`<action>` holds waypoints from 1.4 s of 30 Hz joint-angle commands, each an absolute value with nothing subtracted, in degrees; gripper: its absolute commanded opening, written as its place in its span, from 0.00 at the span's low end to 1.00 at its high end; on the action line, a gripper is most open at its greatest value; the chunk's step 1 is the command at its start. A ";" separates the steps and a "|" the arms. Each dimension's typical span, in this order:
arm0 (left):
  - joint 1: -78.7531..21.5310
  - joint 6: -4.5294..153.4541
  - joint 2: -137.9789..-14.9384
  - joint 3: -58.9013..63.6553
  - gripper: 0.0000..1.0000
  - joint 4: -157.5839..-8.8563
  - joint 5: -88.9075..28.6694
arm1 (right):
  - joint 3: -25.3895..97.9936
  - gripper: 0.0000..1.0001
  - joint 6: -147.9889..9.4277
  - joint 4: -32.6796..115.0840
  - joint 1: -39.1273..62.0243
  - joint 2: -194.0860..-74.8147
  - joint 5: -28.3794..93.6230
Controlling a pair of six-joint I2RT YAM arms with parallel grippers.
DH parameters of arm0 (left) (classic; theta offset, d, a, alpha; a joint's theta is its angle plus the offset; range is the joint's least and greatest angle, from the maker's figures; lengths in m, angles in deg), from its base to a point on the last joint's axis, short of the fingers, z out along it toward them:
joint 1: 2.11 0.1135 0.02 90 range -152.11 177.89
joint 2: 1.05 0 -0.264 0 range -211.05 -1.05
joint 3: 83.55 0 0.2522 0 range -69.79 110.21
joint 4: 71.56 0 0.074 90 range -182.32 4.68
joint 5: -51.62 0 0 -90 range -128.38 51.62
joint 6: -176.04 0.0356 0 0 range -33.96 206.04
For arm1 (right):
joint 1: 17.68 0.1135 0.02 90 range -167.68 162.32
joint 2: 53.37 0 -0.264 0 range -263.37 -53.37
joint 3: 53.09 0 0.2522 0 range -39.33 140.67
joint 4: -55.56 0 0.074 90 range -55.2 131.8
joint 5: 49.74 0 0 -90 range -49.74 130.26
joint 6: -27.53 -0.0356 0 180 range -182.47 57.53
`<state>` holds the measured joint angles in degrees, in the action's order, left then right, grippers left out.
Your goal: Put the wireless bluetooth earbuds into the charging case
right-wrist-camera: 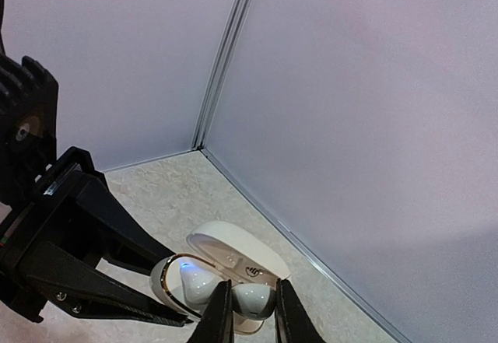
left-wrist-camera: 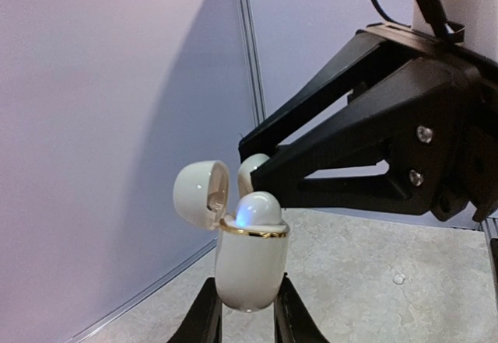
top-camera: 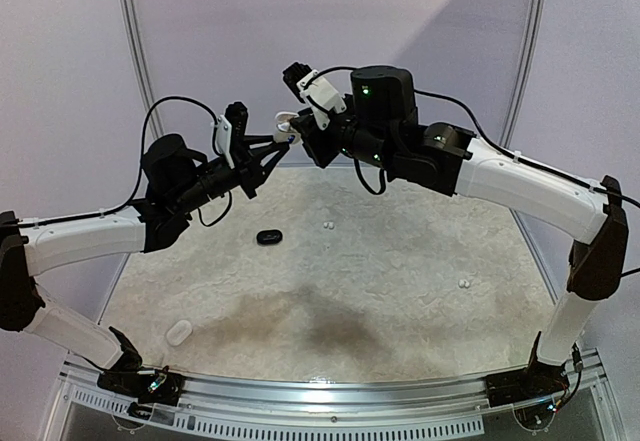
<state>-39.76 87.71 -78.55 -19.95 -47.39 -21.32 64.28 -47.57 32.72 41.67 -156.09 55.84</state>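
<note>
Glossy oval white case [left-wrist-camera: 249, 269] — gold-rimmed — smooth rounded earbud [right-wrist-camera: 253, 300] at mouth

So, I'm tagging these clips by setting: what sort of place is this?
Probably a robot test booth, not a home or shop: plain lilac partition panels with metal seams enclose a stone-patterned table fronted by a slotted aluminium rail.

Open lid [left-wrist-camera: 201, 191] stands beside case [left-wrist-camera: 249, 269] mouth; seated earbud [left-wrist-camera: 258, 207] fills part
</note>
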 commanded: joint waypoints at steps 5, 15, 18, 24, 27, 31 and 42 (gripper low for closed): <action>-40.56 87.57 -78.22 -20.09 0.00 -43.83 -19.84 | 65.86 0.04 -48.92 31.17 41.67 -157.39 52.85; -40.34 88.01 -78.48 -20.91 0.00 -40.33 -20.37 | 66.76 0.08 -52.00 31.29 41.20 -156.56 52.83; -40.34 88.01 -78.53 -21.00 0.00 -40.15 -20.38 | 66.68 0.09 -52.98 31.27 41.04 -156.47 52.83; -40.34 87.91 -78.27 -21.10 0.00 -40.97 -20.27 | 67.08 0.06 -53.93 32.80 40.83 -155.60 52.52; -40.34 87.88 -78.22 -21.19 0.00 -41.33 -20.36 | 67.62 0.06 -53.54 32.59 40.77 -155.12 52.19; -40.39 87.87 -78.18 -21.19 0.00 -41.47 -20.61 | 67.59 0.05 -52.86 32.30 40.78 -154.37 51.55; -40.08 87.07 -78.01 -21.45 0.00 -42.37 -21.07 | 68.47 0.05 -53.31 30.74 40.77 -150.84 53.63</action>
<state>-39.76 87.69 -78.55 -20.62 -42.78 -21.23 66.18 -52.77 31.91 41.04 -154.77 53.04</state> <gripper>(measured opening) 0.210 0.147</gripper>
